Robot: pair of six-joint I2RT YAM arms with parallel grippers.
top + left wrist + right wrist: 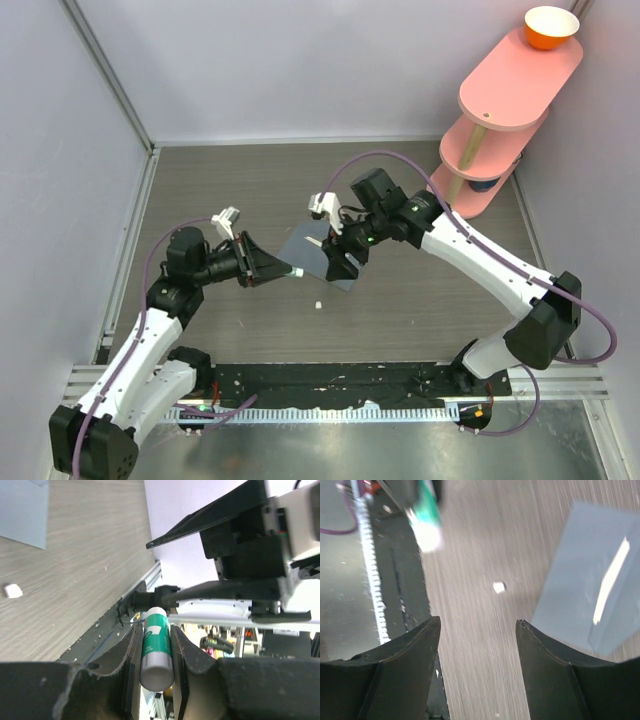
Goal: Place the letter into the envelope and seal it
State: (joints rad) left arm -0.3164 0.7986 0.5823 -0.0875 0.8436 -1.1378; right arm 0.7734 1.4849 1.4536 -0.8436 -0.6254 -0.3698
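Slate envelope (590, 585) unpinned: right end effector (477, 627) open and empty, left end effector (156, 630) clamped on glue stick (156, 652); sliding under glue strokes is risked.

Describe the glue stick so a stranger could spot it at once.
Start at the grey wood-grain table, then find the left arm's tool near its middle, just left of the blue-grey envelope. Clamped in that tool is the glue stick: a small white cylinder with a green label, round where the neighbouring envelope is flat.
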